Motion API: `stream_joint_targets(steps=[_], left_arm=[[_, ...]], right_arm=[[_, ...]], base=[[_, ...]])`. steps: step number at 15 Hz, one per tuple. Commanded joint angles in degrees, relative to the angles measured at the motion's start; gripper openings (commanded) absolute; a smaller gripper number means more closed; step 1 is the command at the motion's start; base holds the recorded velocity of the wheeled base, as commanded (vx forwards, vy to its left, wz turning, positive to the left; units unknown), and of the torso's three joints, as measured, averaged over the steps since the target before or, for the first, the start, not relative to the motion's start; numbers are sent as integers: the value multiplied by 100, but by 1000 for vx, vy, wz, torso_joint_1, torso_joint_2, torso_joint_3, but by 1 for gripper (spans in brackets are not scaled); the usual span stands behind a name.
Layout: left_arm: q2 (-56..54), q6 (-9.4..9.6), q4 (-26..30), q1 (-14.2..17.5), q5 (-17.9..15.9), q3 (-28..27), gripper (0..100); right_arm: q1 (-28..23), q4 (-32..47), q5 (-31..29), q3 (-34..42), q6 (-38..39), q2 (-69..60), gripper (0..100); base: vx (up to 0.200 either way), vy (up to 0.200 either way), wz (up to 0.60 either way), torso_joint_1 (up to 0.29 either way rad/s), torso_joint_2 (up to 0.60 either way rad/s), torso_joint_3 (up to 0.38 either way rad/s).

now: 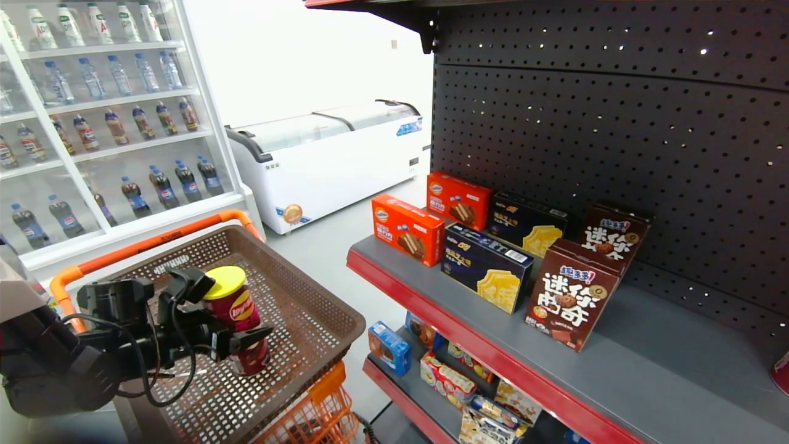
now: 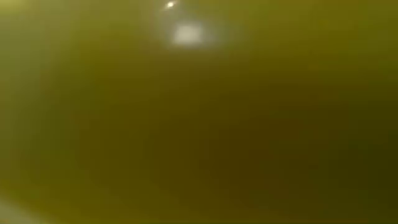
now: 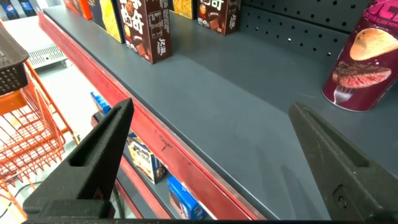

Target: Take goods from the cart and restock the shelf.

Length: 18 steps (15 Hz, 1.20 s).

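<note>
My left gripper (image 1: 233,313) is open around a red chip can (image 1: 241,308) with a yellow lid, which stands upright in the brown cart basket (image 1: 320,302). The left wrist view has the can's yellow lid (image 2: 199,112) pressed close to the lens. My right gripper (image 3: 211,112) hangs open over a bare stretch of the grey shelf (image 3: 236,118), with nothing between its fingers. Another red chip can (image 3: 364,59) stands on the shelf beyond it, seen at the far right edge as the can (image 1: 781,373).
Orange, dark blue and brown snack boxes (image 1: 487,265) stand in rows on the shelf (image 1: 647,364), whose front edge is red. A black pegboard backs it. Lower shelves hold more packs (image 1: 447,379). A drinks fridge (image 1: 111,123) and chest freezer (image 1: 333,160) stand behind the cart.
</note>
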Motion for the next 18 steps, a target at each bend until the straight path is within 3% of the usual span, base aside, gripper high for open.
stream_joint_targets(steps=[1, 8, 10, 13, 15, 18], left_arm=[[119, 20, 22, -23, 37, -186, 100], [-1094, -32, -118, 39, 186, 262, 100], [-1129, -111, -118, 109, 468, 350, 100], [-1041, -67, -127, 118, 468, 684, 100], [-777, 187, -92, 92, 468, 746, 100], [-452, 319, -92, 56, 476, 649, 100]], right_arm=[[-2, -4, 4, 0, -6, 0, 100], [-2, -4, 4, 0, -6, 0, 100], [-2, -4, 4, 0, -6, 0, 100], [-2, -4, 4, 0, -6, 0, 100], [-2, -4, 4, 0, -6, 0, 100], [-2, -4, 4, 0, -6, 0, 100]], base=[[0, 0, 0, 0, 0, 0], [0, 0, 0, 0, 0, 0], [0, 0, 0, 0, 0, 0], [0, 0, 0, 0, 0, 0], [0, 0, 0, 0, 0, 0], [0, 0, 0, 0, 0, 0]])
